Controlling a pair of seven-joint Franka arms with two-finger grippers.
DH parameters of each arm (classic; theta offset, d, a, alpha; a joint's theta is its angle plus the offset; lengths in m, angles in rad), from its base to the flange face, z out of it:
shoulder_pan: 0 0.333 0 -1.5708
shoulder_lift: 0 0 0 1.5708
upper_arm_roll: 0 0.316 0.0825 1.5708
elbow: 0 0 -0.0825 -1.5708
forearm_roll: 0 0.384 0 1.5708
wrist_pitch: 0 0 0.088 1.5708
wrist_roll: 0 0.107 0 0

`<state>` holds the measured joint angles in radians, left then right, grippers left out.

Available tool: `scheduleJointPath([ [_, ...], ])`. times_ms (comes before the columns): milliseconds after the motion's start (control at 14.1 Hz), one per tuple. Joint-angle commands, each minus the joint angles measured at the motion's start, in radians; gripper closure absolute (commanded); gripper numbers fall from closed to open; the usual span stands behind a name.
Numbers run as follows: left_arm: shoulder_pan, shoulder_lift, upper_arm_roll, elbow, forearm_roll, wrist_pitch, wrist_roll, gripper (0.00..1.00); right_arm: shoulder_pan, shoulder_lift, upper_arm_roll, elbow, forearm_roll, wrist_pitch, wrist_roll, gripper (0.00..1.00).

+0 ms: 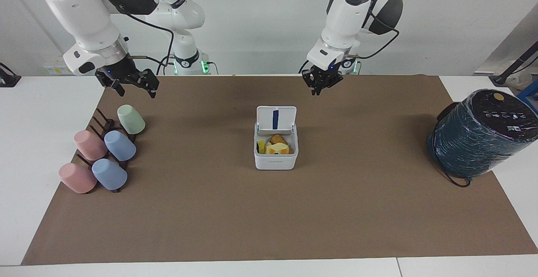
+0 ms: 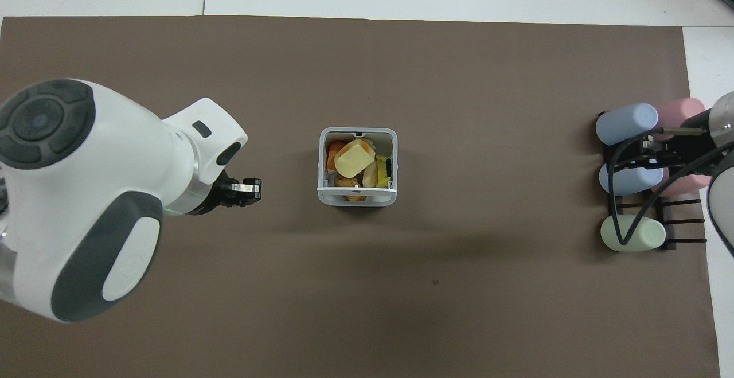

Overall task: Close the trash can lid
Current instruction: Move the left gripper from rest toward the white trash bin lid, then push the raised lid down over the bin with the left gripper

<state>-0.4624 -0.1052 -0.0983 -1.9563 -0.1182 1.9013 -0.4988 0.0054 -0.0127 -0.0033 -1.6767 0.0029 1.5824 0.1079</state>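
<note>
facing view
surroundings: a rack (image 1: 101, 136) of five cups (image 1: 119, 145) sits at the right arm's end of the mat (image 1: 269, 209); a dark teal cylinder (image 1: 479, 134) stands tilted at the left arm's end. both are well apart from the can.
in the way: nothing lies between the left gripper and the can.
can: the trash can (image 1: 275, 153) stands upright mid-mat, holding yellow and orange scraps (image 1: 277, 146).
lid: the lid (image 1: 276, 119) stands up open on the can's edge nearer the robots, blue stripe showing toward the camera.
left gripper: the left gripper (image 1: 320, 87) points down, up in the air over the mat near the robots' edge, toward the left arm's end from the lid and clear of it. fingertips look drawn together, holding nothing.
right gripper: the right gripper (image 1: 133, 86) waits in the air over the mat's corner by the rack; fingers spread apart, holding nothing.

overhead view
surroundings: the cup rack (image 2: 659, 194) lies at one end with the right gripper (image 2: 645, 154) over the cups (image 2: 628, 123); its state cannot be read here.
can: the can (image 2: 356, 164) is square, mouth up, scraps (image 2: 354, 157) visible inside.
lid: the lid (image 2: 356, 195) shows edge-on as a thin white band along the can's side nearer the robots.
left gripper: the left gripper (image 2: 250, 190) points toward the can, level with the lid's band, with bare mat (image 2: 367, 309) between them; fingertips look closed.
</note>
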Motion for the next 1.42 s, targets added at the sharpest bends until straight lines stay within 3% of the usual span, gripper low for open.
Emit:
scheduleJointPath([
  [0,-0.070,-0.024,0.017,-0.075,-0.018,0.120,-0.079,0.92,-0.010,-0.015,0.008,-0.009,0.005,-0.005,-0.010,0.00],
  [425,-0.156,0.061,0.017,-0.082,-0.020,0.310,-0.204,0.92,-0.010,-0.015,0.008,-0.009,0.005,-0.004,-0.010,0.00],
  [1346,-0.117,0.202,0.019,-0.065,-0.020,0.685,-0.227,0.95,-0.010,-0.015,0.008,-0.009,0.005,-0.005,-0.010,0.00],
])
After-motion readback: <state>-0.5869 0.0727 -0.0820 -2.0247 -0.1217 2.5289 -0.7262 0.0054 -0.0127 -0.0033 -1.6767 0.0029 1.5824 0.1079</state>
